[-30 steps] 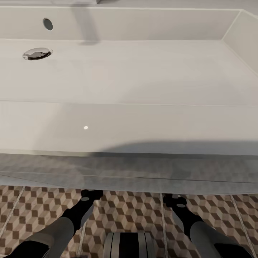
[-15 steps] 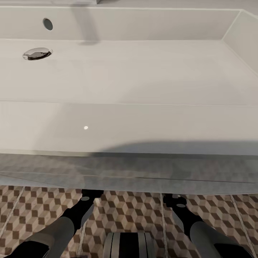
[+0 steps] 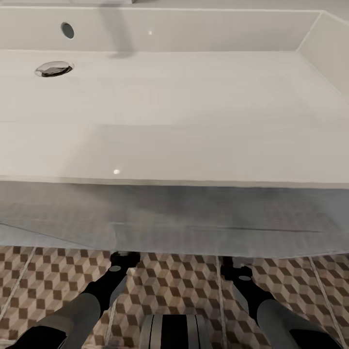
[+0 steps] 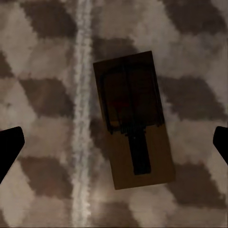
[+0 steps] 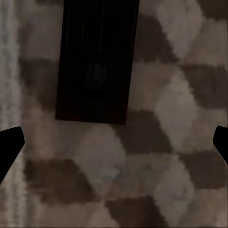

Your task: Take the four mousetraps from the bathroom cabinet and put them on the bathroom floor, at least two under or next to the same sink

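A brown mousetrap point(image 4: 133, 118) with a dark wire frame lies flat on the cube-patterned bathroom floor point(image 4: 42, 95), beside a pale grout line. My left gripper point(image 4: 114, 145) hangs over it, open, its black fingertips point(image 4: 9, 147) wide apart and clear of the trap. Another mousetrap point(image 5: 97, 61), in deep shade, lies on the bathroom floor point(image 5: 156, 156) ahead of my right gripper point(image 5: 114, 145), which is also open and holds nothing. In the head view both forearms reach under the white trough sink point(image 3: 194, 97), the left wrist point(image 3: 120, 264) and the right wrist point(image 3: 237, 272) at the vanity's lower edge.
The sink's chrome drain point(image 3: 53, 69) and overflow hole point(image 3: 67, 30) sit at the far left. The grey vanity front point(image 3: 194, 218) overhangs the tiles point(image 3: 169, 286) just above both wrists. My base column point(image 3: 174, 332) stands between the arms.
The whole head picture has shifted: the sink's front rim sits higher and more of the vanity front shows, so the camera moved. Both arms hold about the same place.
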Robot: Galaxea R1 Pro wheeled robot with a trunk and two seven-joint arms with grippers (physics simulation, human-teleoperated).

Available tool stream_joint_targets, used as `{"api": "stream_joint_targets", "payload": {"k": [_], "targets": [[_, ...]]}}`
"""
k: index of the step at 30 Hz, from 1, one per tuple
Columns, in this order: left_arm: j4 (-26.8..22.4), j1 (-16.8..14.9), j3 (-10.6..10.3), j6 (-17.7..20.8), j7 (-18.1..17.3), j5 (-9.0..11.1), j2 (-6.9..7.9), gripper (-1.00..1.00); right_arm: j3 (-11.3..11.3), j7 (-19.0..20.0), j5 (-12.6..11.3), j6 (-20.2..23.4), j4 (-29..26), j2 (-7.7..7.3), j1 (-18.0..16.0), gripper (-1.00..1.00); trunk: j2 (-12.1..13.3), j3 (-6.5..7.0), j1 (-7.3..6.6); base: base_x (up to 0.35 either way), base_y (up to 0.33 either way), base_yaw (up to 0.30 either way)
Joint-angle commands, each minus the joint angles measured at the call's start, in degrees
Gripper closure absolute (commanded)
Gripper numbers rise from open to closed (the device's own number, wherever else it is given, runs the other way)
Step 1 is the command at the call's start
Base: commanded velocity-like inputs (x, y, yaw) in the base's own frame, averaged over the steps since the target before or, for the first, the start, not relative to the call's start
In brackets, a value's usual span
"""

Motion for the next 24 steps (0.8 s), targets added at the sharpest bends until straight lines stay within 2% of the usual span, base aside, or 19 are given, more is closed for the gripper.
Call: {"api": "stream_joint_targets", "payload": {"k": [1,24], "targets": [[0.05,-0.03,-0.44,-0.19,0.38,0.47,0.02,-1.00,-0.38,-0.11,0.52,-0.17,0.06,0.03,-0.03,-1.00,-0.01,-0.03,-0.03,-0.238,0.000,0.000],[0.01,-0.03,-0.01,-0.20,0.44,0.62,0.09,-1.00,-0.38,-0.06,0.52,-0.20,0.06,0.09,-0.03,-1.00,-0.01,-0.03,-0.03,-0.325,0.000,0.000]]}}
